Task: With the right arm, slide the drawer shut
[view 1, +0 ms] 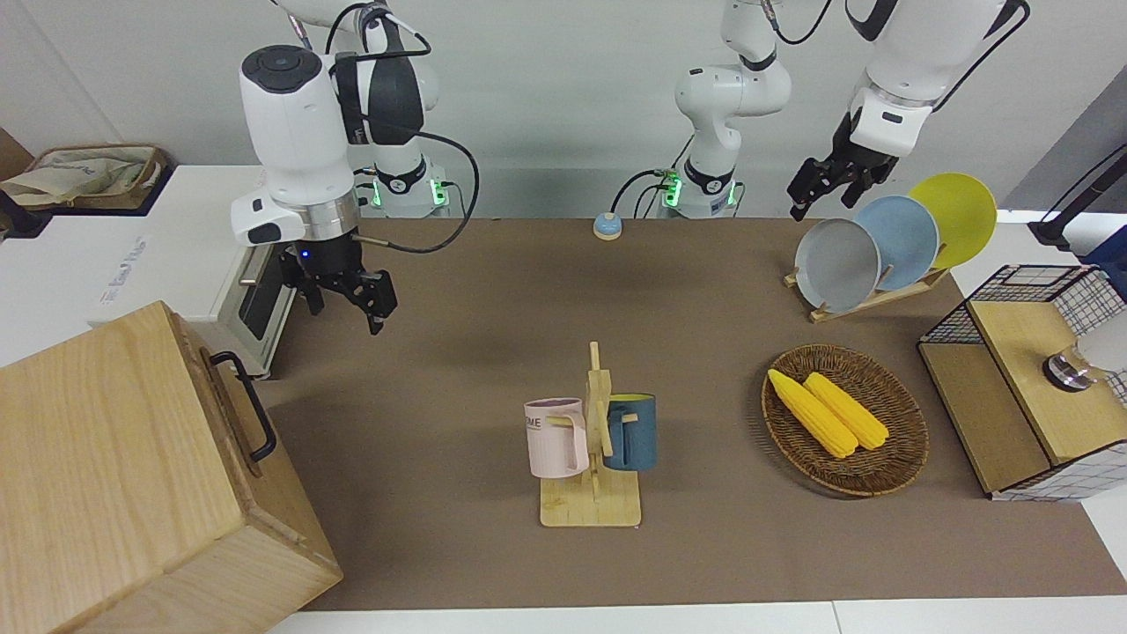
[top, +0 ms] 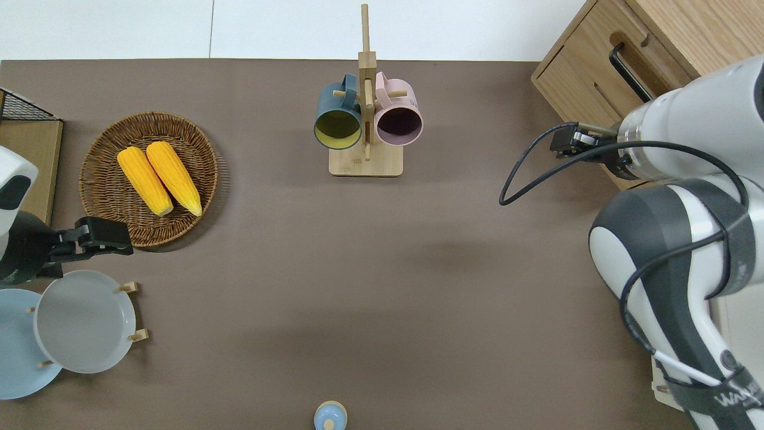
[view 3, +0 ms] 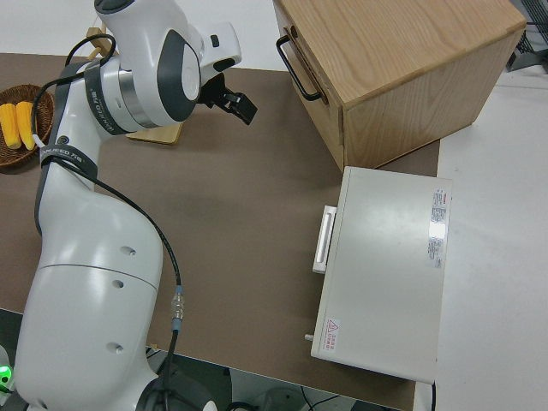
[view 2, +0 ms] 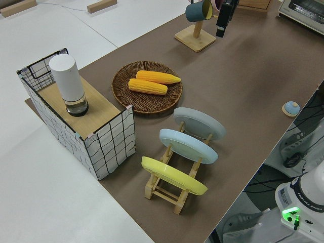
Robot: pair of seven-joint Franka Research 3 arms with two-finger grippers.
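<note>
The desk (view 1: 493, 291) carries a big pale-wood cabinet (view 1: 106, 467) at the right arm's end, farther from the robots than the white toaster oven (view 3: 385, 274), and the drawer (top: 588, 74) in its front looks pushed flush, its black bar handle (view 1: 249, 407) untouched. The right arm (view 1: 295, 132) holds its gripper (view 1: 348, 304) up over bare desk just beside the cabinet's nearer corner, jaws spread apart and empty, while the left arm is parked. I judge the closing push done and the arm in retreat, so the next move calls only for lifting clear without snagging its cable on the handle.
</note>
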